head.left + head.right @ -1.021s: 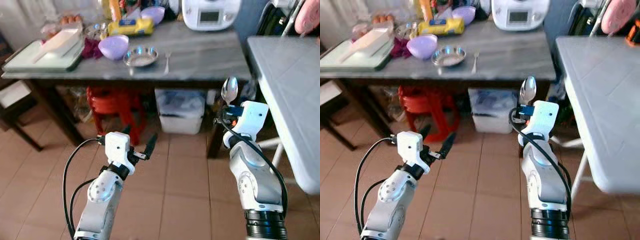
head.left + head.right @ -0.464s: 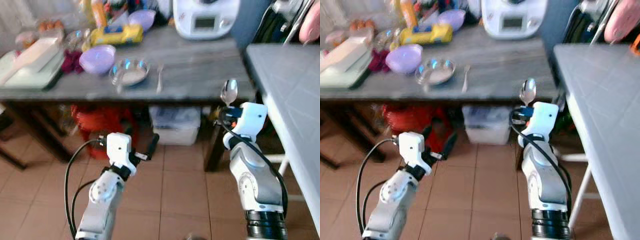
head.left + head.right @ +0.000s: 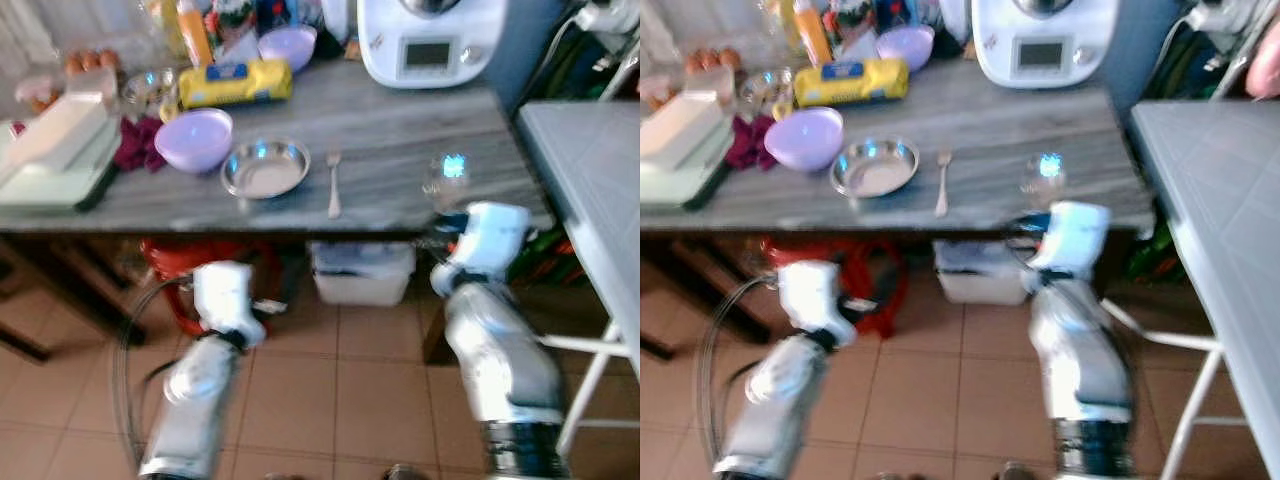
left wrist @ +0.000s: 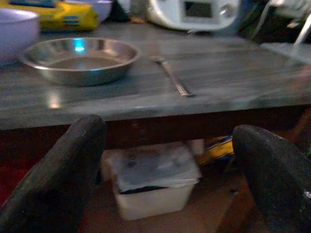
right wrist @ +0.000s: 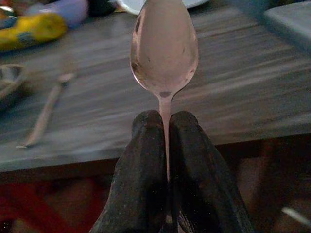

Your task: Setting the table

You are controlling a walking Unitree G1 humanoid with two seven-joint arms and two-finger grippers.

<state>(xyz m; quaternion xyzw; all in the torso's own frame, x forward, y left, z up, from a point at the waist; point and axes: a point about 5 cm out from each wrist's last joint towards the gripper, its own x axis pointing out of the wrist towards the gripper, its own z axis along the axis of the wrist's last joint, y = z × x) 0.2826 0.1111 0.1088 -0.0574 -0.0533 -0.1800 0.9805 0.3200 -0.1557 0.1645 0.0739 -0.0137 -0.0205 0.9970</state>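
The right gripper (image 5: 165, 127) has its two black fingers pressed together on the handle of a spoon (image 5: 164, 48), which stands upright just before the front edge of the grey counter (image 3: 400, 125), near its right corner. The left gripper (image 4: 167, 160) is spread wide, below that front edge. On the counter, near the front, a fork (image 3: 334, 184) lies beside what seems a steel bowl (image 3: 265, 168), though the picture is blurred.

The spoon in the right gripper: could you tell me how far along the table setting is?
Looks nearly done: a steel plate lies on the grey table with a fork beside it. In hand: the right gripper holds the spoon upright near the table's edge. Left: laying the spoon down; the left gripper is open.
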